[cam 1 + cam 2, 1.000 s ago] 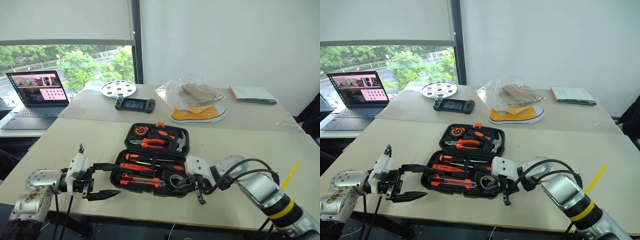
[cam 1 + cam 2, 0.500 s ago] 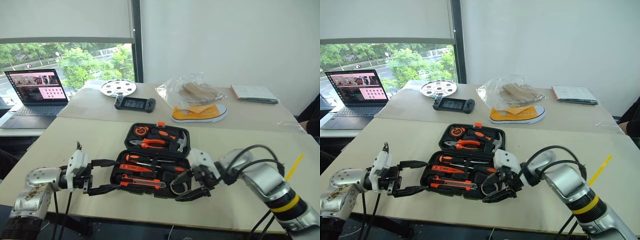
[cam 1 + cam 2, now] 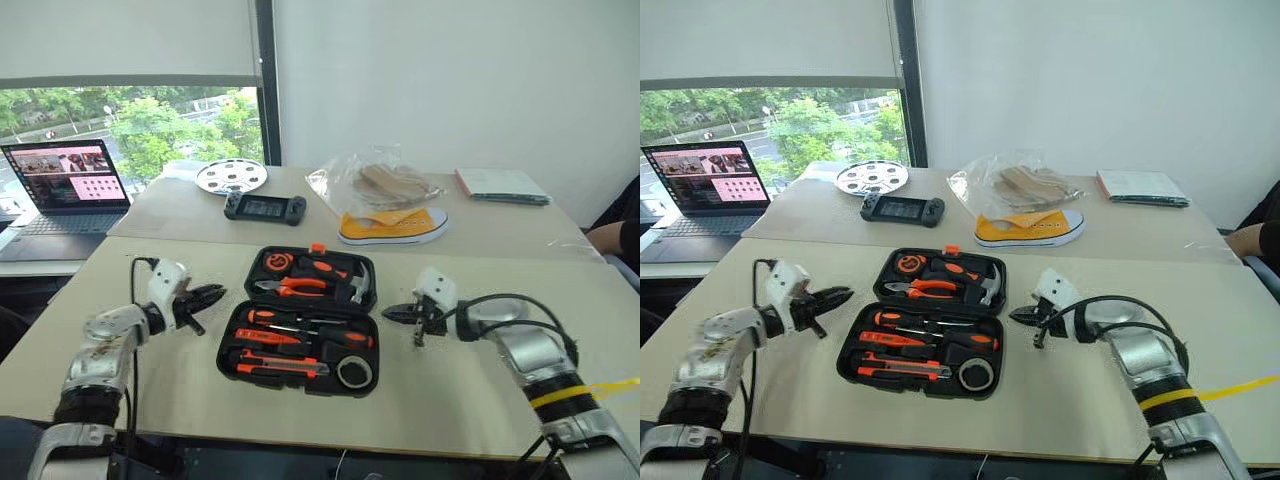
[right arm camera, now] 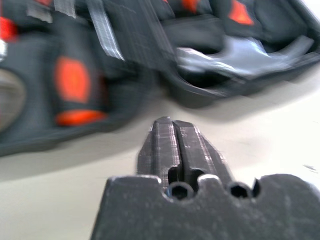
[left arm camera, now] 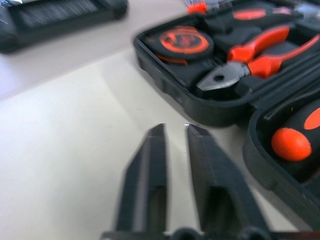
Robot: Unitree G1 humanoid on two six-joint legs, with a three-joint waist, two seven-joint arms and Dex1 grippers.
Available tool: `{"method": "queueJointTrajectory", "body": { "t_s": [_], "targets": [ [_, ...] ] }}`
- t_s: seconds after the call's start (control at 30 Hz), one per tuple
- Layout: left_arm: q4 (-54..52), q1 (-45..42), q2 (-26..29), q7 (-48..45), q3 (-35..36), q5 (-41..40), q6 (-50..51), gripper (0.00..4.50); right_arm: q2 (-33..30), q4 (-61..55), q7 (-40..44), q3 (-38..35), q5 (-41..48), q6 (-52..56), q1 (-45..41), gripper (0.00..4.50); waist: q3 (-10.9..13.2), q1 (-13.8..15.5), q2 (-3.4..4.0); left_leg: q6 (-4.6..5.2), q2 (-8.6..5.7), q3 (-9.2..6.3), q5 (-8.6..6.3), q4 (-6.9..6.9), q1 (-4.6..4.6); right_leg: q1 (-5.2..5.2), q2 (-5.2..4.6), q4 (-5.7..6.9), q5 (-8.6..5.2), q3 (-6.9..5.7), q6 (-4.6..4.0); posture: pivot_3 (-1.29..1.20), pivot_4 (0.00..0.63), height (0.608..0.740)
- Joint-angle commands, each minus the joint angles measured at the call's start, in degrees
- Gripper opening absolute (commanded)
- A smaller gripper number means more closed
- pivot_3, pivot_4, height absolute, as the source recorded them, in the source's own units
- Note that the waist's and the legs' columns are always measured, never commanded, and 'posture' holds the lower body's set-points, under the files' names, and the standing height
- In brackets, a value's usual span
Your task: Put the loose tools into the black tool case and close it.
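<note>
On the beige table [image 3: 150,390] the open case [image 3: 300,320] is flanked by both grippers, the left's jaws slightly open, the right's together, both empty: left gripper [image 3: 212,294] and right gripper [image 3: 392,312] are aimed inward at the hinge line running between them, equally near.

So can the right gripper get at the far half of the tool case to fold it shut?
Probably yes. The right gripper sits shut beside the black tool case, level with the hinge, with only bare table between them.
</note>
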Motion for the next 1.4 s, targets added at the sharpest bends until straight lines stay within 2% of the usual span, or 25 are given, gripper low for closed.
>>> {"method": "queueJointTrajectory", "body": {
  "t_s": [0.03, 0.27, 0.67, 0.77, 0.87, 0.9, 0.97, 1.07, 1.13, 1.27, 1.37, 1.4],
  "targets": [
    [0.07, -1.68, -1.25, -0.45, -2.44, 1.53, 1.07, 0.24, 1.55, 2.54, -1.07, 0.37, -2.14, -4.03, -1.83, 0.00, 0.00, -0.19, 0.00, 0.00, 0.00, 0.02, 0.00, -0.01, -0.01, 0.00, 0.02, 0.04, 0.00, -0.01, 0.00, 0.00, 0.150, 0.740],
    [2.07, -3.58, -3.54, -4.25, -6.38, 3.15, 2.16, 0.24, 2.49, -2.46, 1.60, 1.04, -1.10, 0.75, -0.29, 0.00, 0.01, 0.25, 0.02, 0.00, -0.05, 0.02, 0.00, 0.05, 0.00, 0.07, -0.05, -0.11, -0.02, -0.03, 0.04, 0.00, 0.150, 0.740],
    [-8.18, 3.65, -2.92, -7.01, -6.07, 1.83, 3.96, 0.24, -0.25, -21.59, 0.78, -0.93, 2.10, 15.40, 9.89, 0.00, 0.01, 0.28, 0.03, 0.01, -0.02, -0.10, -0.01, -0.03, -0.01, 0.08, -0.03, -0.19, -0.05, -0.02, 0.08, 0.00, 0.150, 0.740],
    [-11.78, 6.60, -1.89, -6.56, -4.49, 0.89, 5.96, 0.24, -1.57, -22.60, -0.07, -2.66, 1.60, 14.87, 12.05, 0.00, 0.01, 0.22, 0.03, 0.01, -0.02, -0.10, -0.01, -0.02, 0.02, 0.09, -0.04, -0.20, -0.05, 0.01, 0.08, 0.00, 0.150, 0.740],
    [-13.50, 7.35, -1.93, -3.96, -0.23, -1.96, 8.34, 0.24, -3.17, -21.94, 0.54, -5.82, 1.82, 8.20, 13.32, 0.00, 0.02, 0.18, 0.02, 0.02, -0.02, -0.09, -0.01, -0.01, 0.05, 0.10, -0.05, -0.16, -0.05, 0.13, 0.08, 0.00, 0.150, 0.740],
    [-13.82, 7.21, -1.93, -2.97, 1.02, -2.86, 9.23, 0.47, -3.24, -21.81, 0.80, -7.18, 2.45, 4.96, 13.50, 0.00, 0.02, 0.19, 0.01, 0.02, -0.02, -0.09, -0.01, 0.00, 0.04, 0.09, -0.06, -0.15, -0.05, 0.15, 0.08, 0.00, 0.150, 0.740],
    [-14.84, 7.30, -0.43, -4.44, 2.26, -4.83, 10.85, 1.03, -5.03, -23.45, 2.60, -9.23, 5.68, 8.93, 14.09, 0.62, 0.02, 0.18, 0.01, 0.01, -0.01, -0.10, -0.01, 0.03, 0.06, 0.09, -0.05, -0.10, -0.05, 0.18, 0.08, 0.00, 0.150, 0.740],
    [-15.37, 5.59, 2.92, -4.76, 2.47, -6.10, 18.42, 2.06, -7.51, -25.59, 4.64, -10.74, 10.24, 15.76, 14.27, 1.43, 0.03, 0.17, 0.01, 0.01, -0.01, -0.11, -0.01, 0.06, 0.10, 0.11, -0.05, -0.03, -0.05, 0.24, 0.07, 0.00, 0.150, 0.740],
    [-15.84, 3.30, 5.07, -7.10, 2.92, -9.87, 25.73, 2.95, -7.41, -27.09, 3.65, -12.42, 14.77, 23.45, 12.72, 2.27, 0.03, 0.18, 0.00, 0.01, 0.01, -0.14, 0.00, 0.05, 0.11, 0.12, -0.04, -0.03, -0.04, 0.24, 0.07, 0.00, 0.150, 0.740],
    [-13.53, -5.23, 7.71, -3.95, -0.38, -8.64, 38.71, 4.46, -5.00, -24.82, -5.54, -13.65, 19.26, 48.55, 2.27, 3.61, 0.11, -0.09, -0.03, 0.00, 0.00, -0.14, 0.00, 0.15, 0.08, 0.11, -0.04, 0.06, -0.01, 0.25, 0.01, 0.00, 0.150, 0.740],
    [-10.55, -11.54, 5.76, 0.46, -2.05, -7.81, 46.96, 4.50, -2.23, -19.35, -9.90, -12.86, 19.77, 58.94, -5.53, 4.47, 0.10, -0.13, -0.03, 0.04, -0.05, -0.14, 0.04, 0.16, 0.11, 0.15, -0.05, 0.08, 0.01, 0.28, -0.02, 0.00, 0.150, 0.740],
    [-9.69, -13.29, 4.66, 2.30, -2.31, -7.55, 48.94, 4.50, -1.57, -17.25, -11.65, -11.58, 18.79, 61.02, -7.82, 4.47, 0.10, -0.16, -0.03, 0.03, -0.04, -0.17, 0.04, 0.14, 0.12, 0.18, -0.05, 0.06, 0.01, 0.28, -0.02, 0.00, 0.150, 0.740]
  ]
}}
